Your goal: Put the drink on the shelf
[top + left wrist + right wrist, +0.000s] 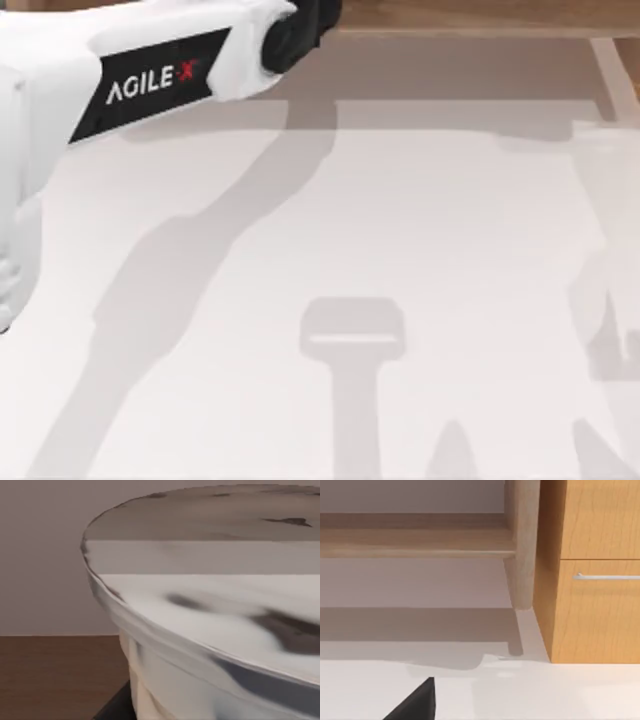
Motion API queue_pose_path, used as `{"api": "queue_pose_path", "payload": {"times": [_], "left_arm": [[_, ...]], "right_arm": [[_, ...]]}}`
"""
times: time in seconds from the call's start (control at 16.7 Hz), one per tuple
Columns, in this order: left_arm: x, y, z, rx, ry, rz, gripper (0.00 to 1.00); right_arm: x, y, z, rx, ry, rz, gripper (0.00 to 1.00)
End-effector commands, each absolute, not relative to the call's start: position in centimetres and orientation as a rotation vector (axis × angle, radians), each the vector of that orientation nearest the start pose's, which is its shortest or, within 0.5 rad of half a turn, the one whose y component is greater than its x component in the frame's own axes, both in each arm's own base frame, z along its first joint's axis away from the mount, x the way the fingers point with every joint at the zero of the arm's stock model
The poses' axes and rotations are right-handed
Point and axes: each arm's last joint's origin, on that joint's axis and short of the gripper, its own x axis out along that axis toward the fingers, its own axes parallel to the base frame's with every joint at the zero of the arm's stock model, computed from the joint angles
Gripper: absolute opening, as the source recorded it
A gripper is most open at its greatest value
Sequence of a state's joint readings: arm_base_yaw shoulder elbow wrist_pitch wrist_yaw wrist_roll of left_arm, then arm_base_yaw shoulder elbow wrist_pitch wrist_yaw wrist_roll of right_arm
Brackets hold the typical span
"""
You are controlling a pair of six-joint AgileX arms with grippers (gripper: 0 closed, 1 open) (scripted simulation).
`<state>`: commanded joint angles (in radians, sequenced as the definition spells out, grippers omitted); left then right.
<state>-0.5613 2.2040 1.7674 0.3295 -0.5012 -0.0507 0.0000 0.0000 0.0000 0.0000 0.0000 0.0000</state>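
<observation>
From above, the left arm (150, 70), white with a black band lettered AGILE X, reaches from the left edge toward the far side of the pale white desk (400, 250), ending in a dark part at the far edge by the wooden strip; its end effector's fingers are hidden, so I cannot tell how far they are open.

In the left wrist view, the white round lid with dark smudges on the drink (215, 610) sits extremely close to the camera (right up against the left end effector), with the clear cup wall below it.

In the right wrist view, the light tan wooden shelf (420, 542) stands at the far side, its horizontal board meeting an upright post, just beside an orange-brown wooden cabinet (595, 605) with a metal handle. A dark fingertip (417, 702) of the right end effector shows over the desk; its opening I cannot tell.
</observation>
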Motion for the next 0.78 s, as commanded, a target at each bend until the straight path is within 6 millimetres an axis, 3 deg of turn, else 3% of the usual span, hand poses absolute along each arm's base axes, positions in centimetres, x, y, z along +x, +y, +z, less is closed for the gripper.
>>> {"api": "queue_pose_path", "payload": {"times": [0.12,0.78], "left_arm": [[45.46,-26.04,25.28,-0.007,0.100,-0.033,0.00],[45.46,-26.04,25.28,-0.007,0.100,-0.033,0.83]], "right_arm": [[10.57,-0.12,16.00,0.000,0.000,0.000,1.00],[10.57,-0.12,16.00,0.000,0.000,0.000,1.00]]}}
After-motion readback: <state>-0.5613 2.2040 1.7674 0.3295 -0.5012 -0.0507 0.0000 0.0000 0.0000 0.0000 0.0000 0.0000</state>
